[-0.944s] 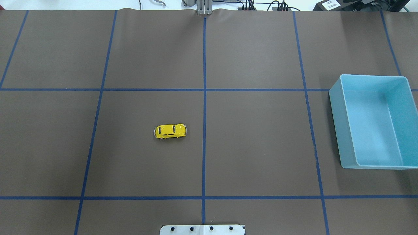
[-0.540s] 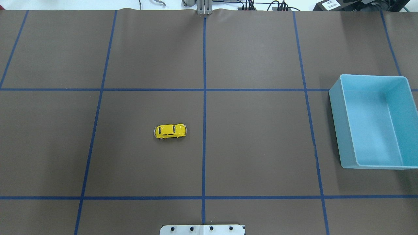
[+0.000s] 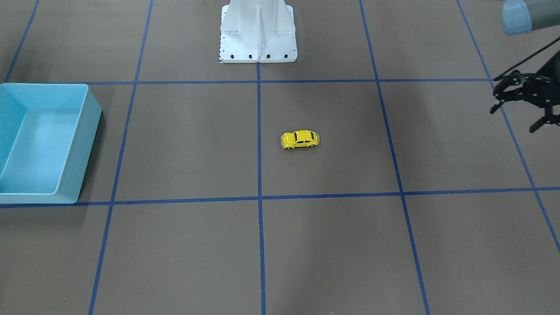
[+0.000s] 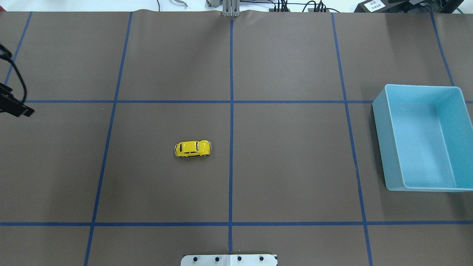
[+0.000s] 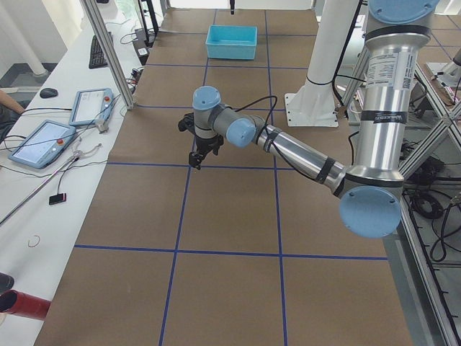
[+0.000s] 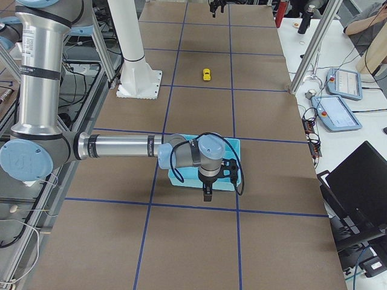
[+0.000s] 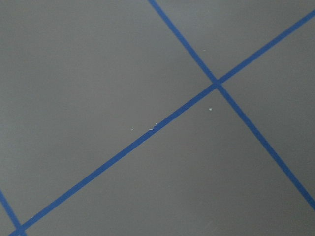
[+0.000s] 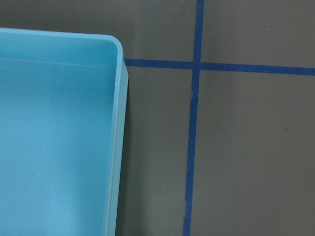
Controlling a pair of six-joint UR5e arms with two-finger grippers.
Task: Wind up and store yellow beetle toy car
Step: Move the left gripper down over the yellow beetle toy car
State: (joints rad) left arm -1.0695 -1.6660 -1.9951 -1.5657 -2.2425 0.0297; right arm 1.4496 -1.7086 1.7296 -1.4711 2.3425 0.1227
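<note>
The yellow beetle toy car (image 4: 192, 148) stands on its wheels on the brown mat, just left of the centre line; it also shows in the front view (image 3: 300, 139) and far off in the right side view (image 6: 207, 74). My left gripper (image 3: 512, 120) hangs open and empty above the mat, far out to the car's side; its black tip shows at the overhead view's left edge (image 4: 16, 107). My right gripper (image 6: 207, 192) hovers by the near corner of the light-blue bin (image 4: 384, 140); I cannot tell whether it is open or shut.
The bin is empty and sits at the mat's right side (image 3: 89, 144); its corner shows in the left part of the right wrist view (image 8: 118, 147). The robot's white base (image 3: 258, 35) stands at the near middle edge. Blue tape lines grid the mat.
My left gripper's tip has come into the overhead view at the left edge. The car and the bin have not moved.
</note>
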